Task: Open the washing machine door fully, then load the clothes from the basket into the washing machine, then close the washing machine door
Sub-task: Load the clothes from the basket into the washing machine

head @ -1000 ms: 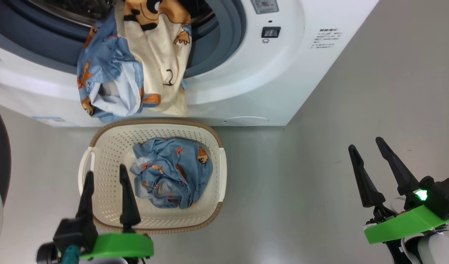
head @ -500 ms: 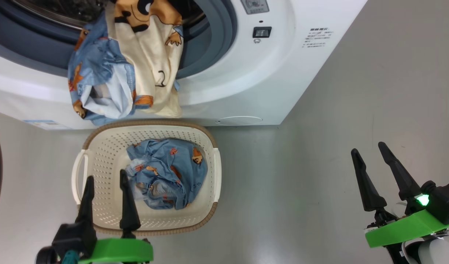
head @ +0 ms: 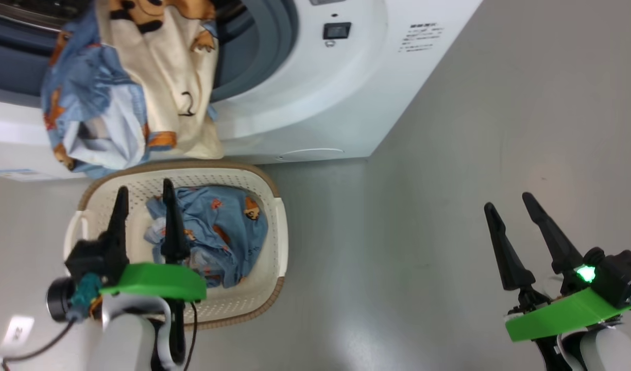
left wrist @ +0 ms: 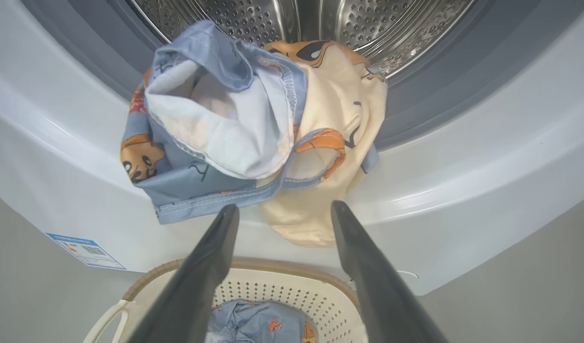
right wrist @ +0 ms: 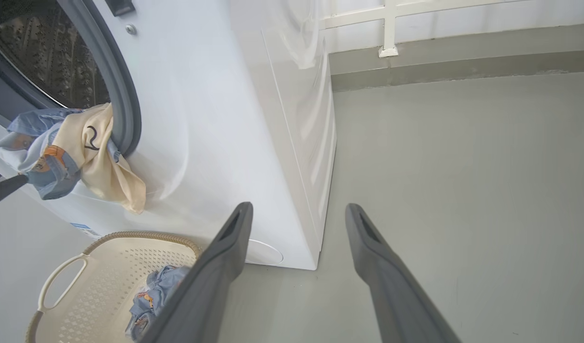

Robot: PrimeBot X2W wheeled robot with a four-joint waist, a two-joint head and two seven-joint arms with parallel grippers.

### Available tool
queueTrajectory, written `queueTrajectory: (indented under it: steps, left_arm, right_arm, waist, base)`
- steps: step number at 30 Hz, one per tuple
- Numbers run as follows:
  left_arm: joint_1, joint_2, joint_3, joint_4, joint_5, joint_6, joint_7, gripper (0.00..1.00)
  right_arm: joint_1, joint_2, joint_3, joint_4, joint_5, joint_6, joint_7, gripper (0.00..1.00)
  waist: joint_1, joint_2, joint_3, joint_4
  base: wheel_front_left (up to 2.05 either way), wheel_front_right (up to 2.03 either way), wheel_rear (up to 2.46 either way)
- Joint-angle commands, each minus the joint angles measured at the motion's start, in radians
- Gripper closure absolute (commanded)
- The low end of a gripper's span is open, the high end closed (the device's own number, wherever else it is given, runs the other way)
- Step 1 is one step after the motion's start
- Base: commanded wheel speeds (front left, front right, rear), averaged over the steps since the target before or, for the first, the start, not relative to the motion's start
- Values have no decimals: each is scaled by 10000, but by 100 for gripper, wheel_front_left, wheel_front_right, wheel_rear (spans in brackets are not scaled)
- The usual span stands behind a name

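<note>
Although open at the front with the steel drum bared, washing machine [head: 315, 87] not yet properly loaded. Just below its front, cream basket [head: 277, 226]. Draped clothes [left wrist: 253, 124] half in the drum, half hanging over the grey gasket and down the white panel. Liable to slide out toward the basket, or get pinched in the seal at closing, unless pushed deeper. One blue garment [head: 222, 232] lying in the basket. Left jaws spread wide, empty, hovering above it; could snag the perforated wall if lowered carelessly. Right jaws equally wide, holding nothing, well apart over the floor [head: 423, 206].
</note>
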Motion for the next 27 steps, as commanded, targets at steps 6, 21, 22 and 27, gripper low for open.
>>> queueTrajectory:
  steps: [6,21,22,27]
  left_arm:
    - [-893,131,475,730,5,-219,-53,0]
    - [-2217,131,776,1380,219,207,-53,0]
    - [-2254,131,766,1361,216,245,-53,0]
    - [-2613,131,741,1503,369,393,-53,0]
  right_arm:
    - [-179,-103,178,-301,28,29,-49,0]
    - [-463,-285,161,-482,117,29,-49,0]
    - [-477,-286,171,-485,120,29,-49,0]
    - [-579,-285,234,-519,170,29,-49,0]
  waist:
    - [0,0,468,-406]
    - [0,0,1159,-511]
    - [0,0,1184,-515]
    - [0,0,1370,-564]
  base:
    - [0,0,0]
    - [0,0,0]
    - [0,0,0]
    - [0,0,0]
